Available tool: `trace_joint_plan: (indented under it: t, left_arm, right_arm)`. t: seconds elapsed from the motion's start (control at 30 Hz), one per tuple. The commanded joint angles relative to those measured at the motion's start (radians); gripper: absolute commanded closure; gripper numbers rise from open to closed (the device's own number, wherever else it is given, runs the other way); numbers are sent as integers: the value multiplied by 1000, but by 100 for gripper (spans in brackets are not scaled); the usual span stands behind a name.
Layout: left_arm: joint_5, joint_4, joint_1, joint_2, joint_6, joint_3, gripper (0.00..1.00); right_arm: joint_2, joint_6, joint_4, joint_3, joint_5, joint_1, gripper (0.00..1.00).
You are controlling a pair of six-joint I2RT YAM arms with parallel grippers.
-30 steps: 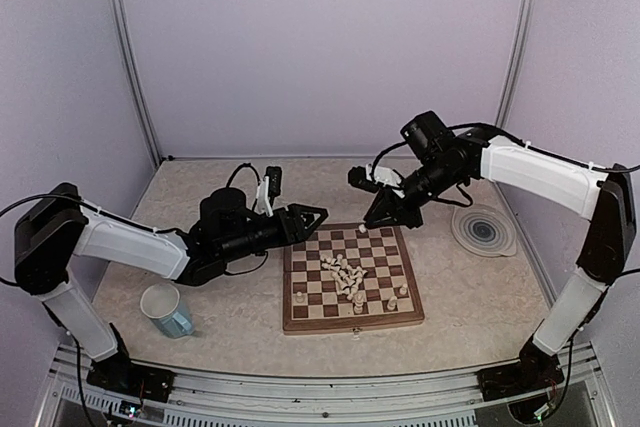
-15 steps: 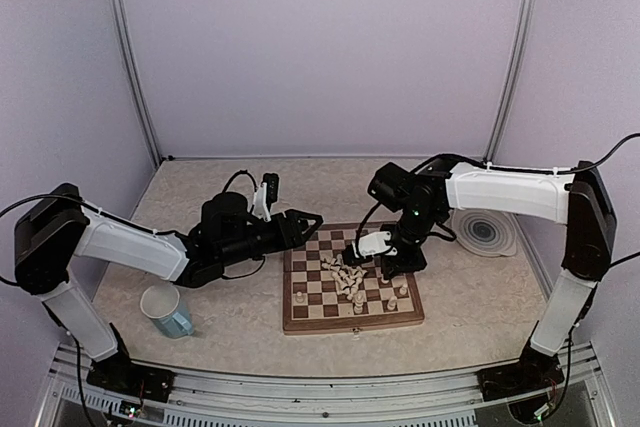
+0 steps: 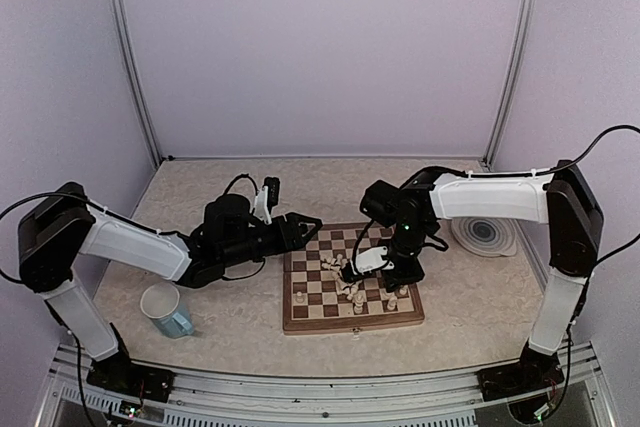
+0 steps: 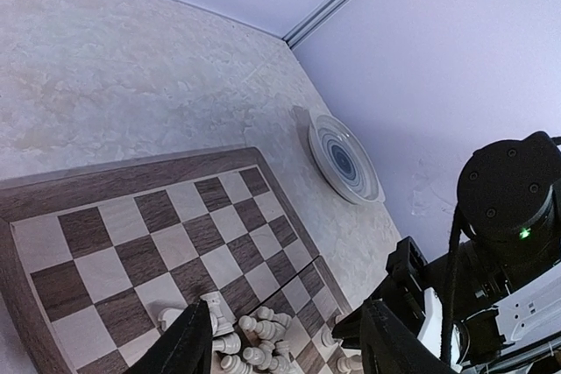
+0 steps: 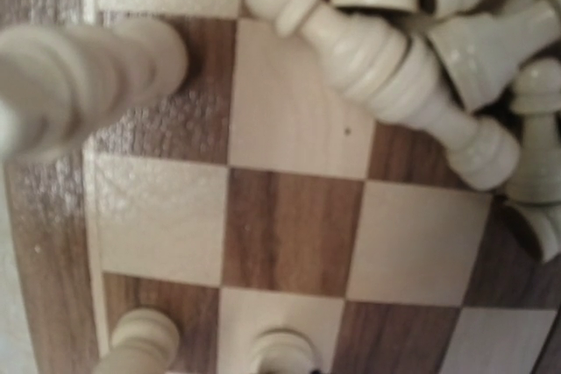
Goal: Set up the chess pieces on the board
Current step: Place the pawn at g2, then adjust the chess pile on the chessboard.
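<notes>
- Chess pieces mostly lie in a heap at the middle of the board on the tabletop, with a few standing nearer the edge that faces me. Seen from above, my right pincer hangs low over the board just right of the heap, and my left pincer waits beside the board's far-left corner.
- From my left wrist, the fingers stand moderately apart with nothing between them, and the heap is just beyond.
- From my right wrist, my own fingers don't show, but that pincer is closed and grips a chess piece upright on the board. A toppled piece lies across the squares, its head free of the rest. I judge I should let go of the held piece first and straddle the toppled one's waist crosswise. Then I should lift straight up so the neighbours don't roll.
</notes>
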Motion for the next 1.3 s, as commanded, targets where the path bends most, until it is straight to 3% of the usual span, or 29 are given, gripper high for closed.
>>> trace_joint_plan:
  t: [0.0,0.3,0.7,1.03,1.27]
  left_arm:
    - [17,0,8,18,-7,-4,42]
    - [35,10,15,38,-14,-3,42]
    - [44,11,18,46,-16,-6,42]
    - [51,10,19,51,-19,-6,42]
    - [79,-41,22,48,-3,12,42]
  right_arm:
    - [21,-11,-23,1,0,19,91]
    - [30,-6,-20,5,-11,30,89]
    - [10,-7,-14,42,-12,32,73]
    - [-11,-8,-32,144,-65,32,71]
    - [-7,32,24,198,-194,-14,71]
